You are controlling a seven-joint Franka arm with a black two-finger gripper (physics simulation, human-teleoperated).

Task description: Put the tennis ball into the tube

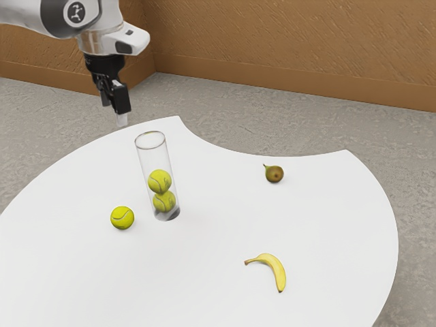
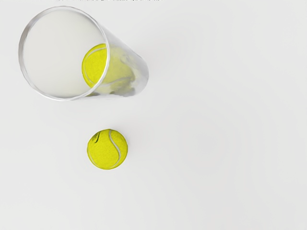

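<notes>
Hovering with an empty, spread gripper (image 1: 114, 113), yet to pick the loose tennis ball (image 1: 122, 218) off the white table (image 1: 327, 218) beside the upright tube (image 1: 155, 157), already stocked with two other balls (image 1: 160, 181), and drop it in.

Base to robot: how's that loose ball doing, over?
Claw raised, holding nothing. Loose tennis ball on table, outside tube. Upright tube might crowd the grab.
</notes>
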